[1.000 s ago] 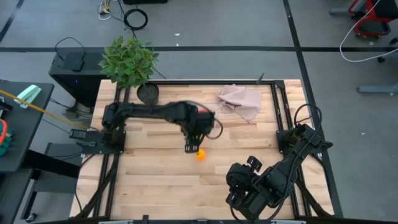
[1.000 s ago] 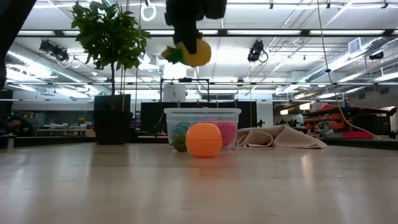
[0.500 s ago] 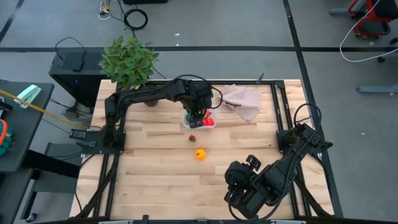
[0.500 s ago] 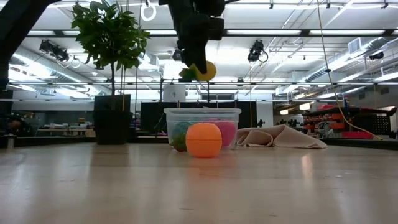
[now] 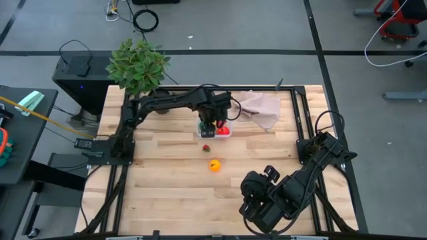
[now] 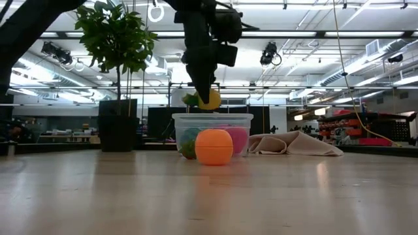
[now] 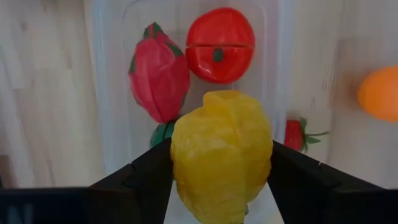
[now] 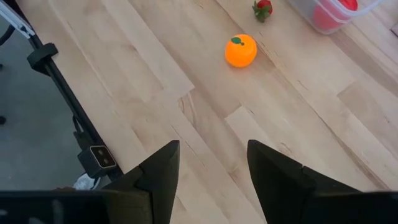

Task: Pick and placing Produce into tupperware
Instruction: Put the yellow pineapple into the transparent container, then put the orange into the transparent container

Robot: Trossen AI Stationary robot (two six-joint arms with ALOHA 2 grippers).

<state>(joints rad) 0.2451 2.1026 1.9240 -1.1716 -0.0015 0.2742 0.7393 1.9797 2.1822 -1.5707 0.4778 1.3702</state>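
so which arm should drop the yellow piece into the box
Left. Its gripper already holds the yellow piece right above the box. The right gripper hangs open at the table's near edge.

counter (image 5: 167, 193): pale wood planks in a dark metal frame | floor (image 5: 267, 27): grey, crossed by dark seams, with loose cables | potted plant (image 5: 138, 67): leafy, at the counter's far left corner | black cabinet (image 5: 75, 77): beside the plant | ceiling (image 6: 313, 19): long strip lights across an open hall | red chair (image 5: 393, 17): far right

A box (image 5: 215, 129), an orange (image 5: 214, 165), a strawberry (image 5: 206, 149), a cloth (image 5: 257, 107) and a plant pot (image 5: 159, 101) are borne by the table (image 5: 167, 193).
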